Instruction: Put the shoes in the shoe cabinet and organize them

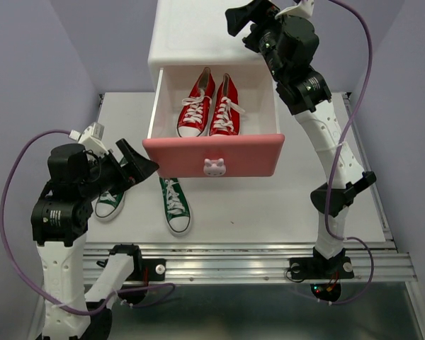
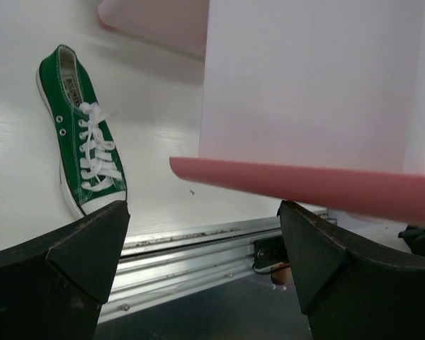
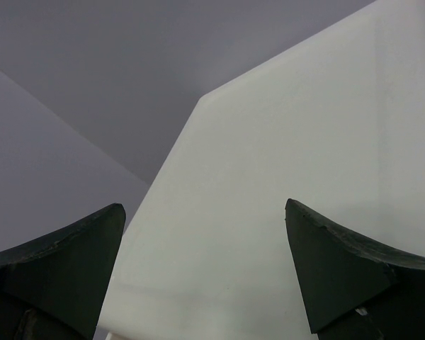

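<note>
The white shoe cabinet point(image 1: 198, 35) stands at the back of the table. Its upper drawer point(image 1: 212, 157) is pulled out, and the two red shoes point(image 1: 211, 105) lie in it side by side, toes toward the pink front. One green shoe point(image 1: 175, 205) lies on the table below the drawer and also shows in the left wrist view point(image 2: 85, 142). The other green shoe point(image 1: 110, 203) is partly hidden behind my left gripper point(image 1: 138, 166). That gripper is open and empty beside the drawer's left front corner point(image 2: 304, 185). My right gripper point(image 1: 244, 21) is open and empty over the cabinet top point(image 3: 304, 177).
The drawer front carries a white bunny knob point(image 1: 213, 167). A paler pink front point(image 2: 156, 21) shows under the open drawer. A metal rail point(image 1: 234, 258) runs along the table's near edge. Purple walls close in the left, right and back.
</note>
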You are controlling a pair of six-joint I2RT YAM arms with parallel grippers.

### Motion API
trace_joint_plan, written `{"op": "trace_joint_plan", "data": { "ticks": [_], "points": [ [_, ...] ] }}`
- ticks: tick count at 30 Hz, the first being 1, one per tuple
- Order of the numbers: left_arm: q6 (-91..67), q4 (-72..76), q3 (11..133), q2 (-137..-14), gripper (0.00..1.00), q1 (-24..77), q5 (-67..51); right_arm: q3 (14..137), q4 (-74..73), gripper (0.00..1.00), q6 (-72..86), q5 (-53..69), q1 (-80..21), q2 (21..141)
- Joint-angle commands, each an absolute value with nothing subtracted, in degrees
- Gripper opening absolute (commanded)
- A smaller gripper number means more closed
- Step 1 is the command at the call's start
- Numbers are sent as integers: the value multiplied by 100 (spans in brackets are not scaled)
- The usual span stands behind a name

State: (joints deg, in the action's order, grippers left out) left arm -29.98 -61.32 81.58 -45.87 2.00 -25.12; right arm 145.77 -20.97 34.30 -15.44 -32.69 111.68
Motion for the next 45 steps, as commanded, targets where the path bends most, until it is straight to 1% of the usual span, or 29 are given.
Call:
{"op": "trace_joint_plan", "data": {
  "ticks": [1, 7, 14, 20, 21, 25, 30, 31, 35, 38, 41, 45],
  "points": [
    [-3146, -5134, 8420, -5008, 99, 167, -2593, 14370, -2935, 100, 3516, -1617, -3278, 11382],
    [-3164, -4527, 9271, -5870, 99, 176, -2172, 14239, -3181, 100, 3270, -1793, -3278, 11259],
    [-3532, -3938, 9448, -6284, 99, 246, -1662, 14028, -3410, 100, 3199, -1749, -3278, 11118],
    [-3761, -3604, 9449, -6556, 98, 1483, -845, 13983, -3489, 100, 3146, -1810, -3278, 11092],
    [-3805, -3604, 9405, -6583, 98, 1929, -600, 13992, -3515, 100, 3138, -1828, -3278, 11092],
    [-4095, -3568, 9028, -6487, 98, 2678, -256, 13966, -3612, 100, 3173, -1872, -3278, 11074],
    [-4525, -3936, 8368, -6162, 98, 2953, -62, 13931, -3665, 100, 3190, -1907, -3278, 11057],
    [-4622, -4059, 8306, -6013, 98, 2979, 200, 13922, -3674, 100, 3208, -1916, -3278, 11057],
    [-5114, -4438, 7999, -5547, 98, 3128, 536, 13826, -3718, 100, 3287, -1934, -3278, 11013],
    [-5492, -4343, 7902, -5309, 97, 3408, 765, 13816, -3744, 100, 3357, -1934, -3278, 11021],
    [-5695, -4411, 7857, -5335, 96, 3760, 922, 13887, -3744, 100, 3331, -1925, -3278, 11083],
    [-5634, -4605, 8339, -5651, 95, 4507, 1510, 13948, -3753, 100, 3208, -1890, -3278, 11136]
  ]
}}
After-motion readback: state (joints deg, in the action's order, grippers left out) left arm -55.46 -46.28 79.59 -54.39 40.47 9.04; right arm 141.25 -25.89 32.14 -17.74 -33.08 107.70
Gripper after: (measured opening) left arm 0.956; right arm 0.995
